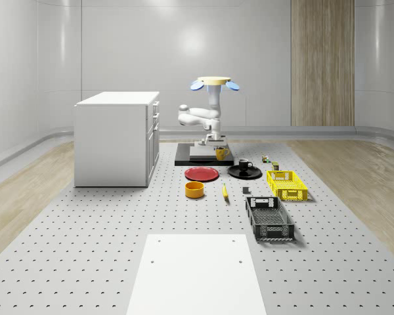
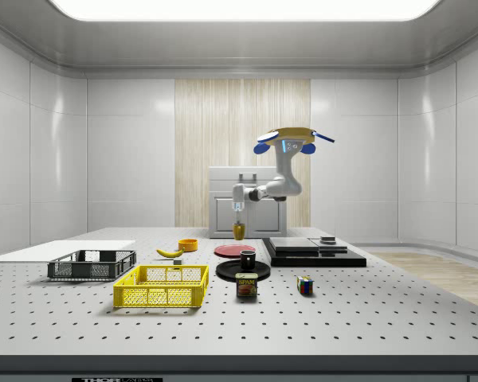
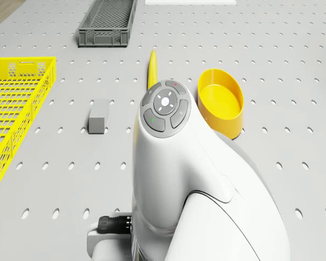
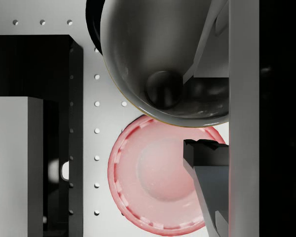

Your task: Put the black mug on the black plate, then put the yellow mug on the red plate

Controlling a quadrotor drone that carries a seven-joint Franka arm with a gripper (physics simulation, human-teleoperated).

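Observation:
The drone (image 1: 214,83) hovers above the black platform (image 1: 187,159). Its arm reaches down, and the gripper (image 1: 218,146) is shut on the yellow mug (image 1: 220,153), holding it upright in the air. In the side view the yellow mug (image 2: 239,231) hangs clear above the red plate (image 2: 234,250). In the wrist view the mug (image 4: 158,64) is pinched at its rim, with the red plate (image 4: 153,177) right below it. The black mug (image 1: 244,165) stands on the black plate (image 1: 255,174), beside the red plate (image 1: 202,174).
A white cabinet (image 1: 117,138) stands at the whole-scene view's left. Nearer the camera lie a yellow bowl (image 1: 194,189), a banana (image 1: 224,191), a yellow crate (image 1: 287,184) and a dark crate (image 1: 269,218). A can (image 2: 247,285) and a colour cube (image 2: 304,285) sit near the plates.

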